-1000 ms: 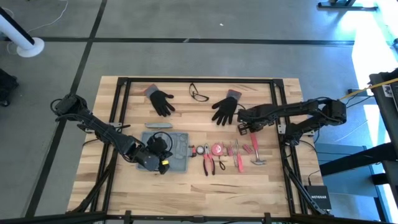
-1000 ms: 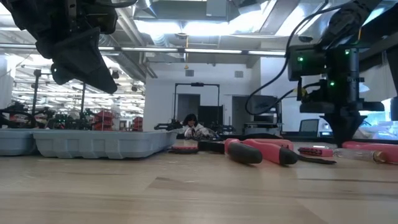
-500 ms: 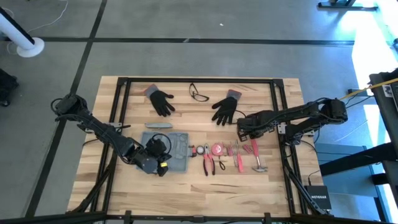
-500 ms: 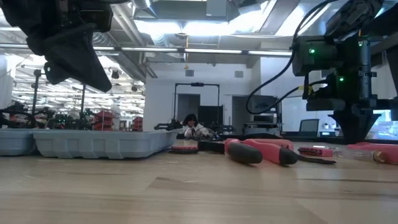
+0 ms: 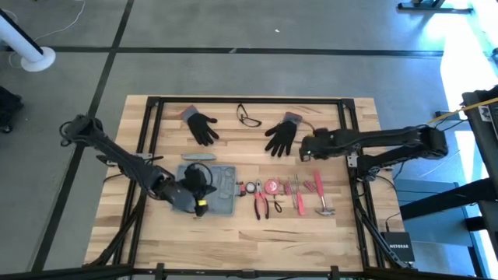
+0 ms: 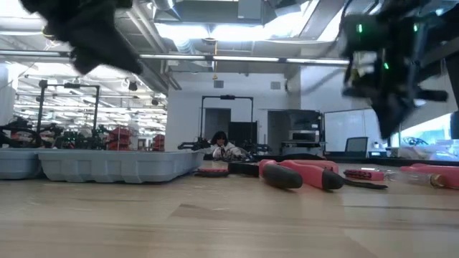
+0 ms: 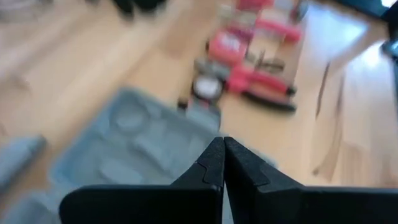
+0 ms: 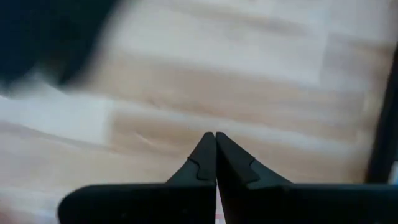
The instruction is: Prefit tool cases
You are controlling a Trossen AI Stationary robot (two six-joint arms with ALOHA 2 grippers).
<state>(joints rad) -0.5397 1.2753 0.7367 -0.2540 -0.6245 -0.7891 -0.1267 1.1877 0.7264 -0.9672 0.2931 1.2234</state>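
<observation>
Wooden table [image 5: 233, 225], left gripper [image 5: 201, 204] closed above tool case [image 5: 222, 190], right gripper [image 5: 305, 148] closed

Blue-grey tool case [image 5: 220, 189] lies flat, open recesses up, on table

Two black gloves [image 5: 204, 127], glasses [image 5: 248, 117]; red pliers [image 5: 260, 204], hammer [image 5: 320, 191] on table [image 5: 327, 233]

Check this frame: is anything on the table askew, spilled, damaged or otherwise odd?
Nothing stands out. The tool case lies flat and open on the table, the pink-handled tools sit in a row beside it, and the two black gloves and glasses lie apart behind them. Both end effectors are shut and empty.
</observation>
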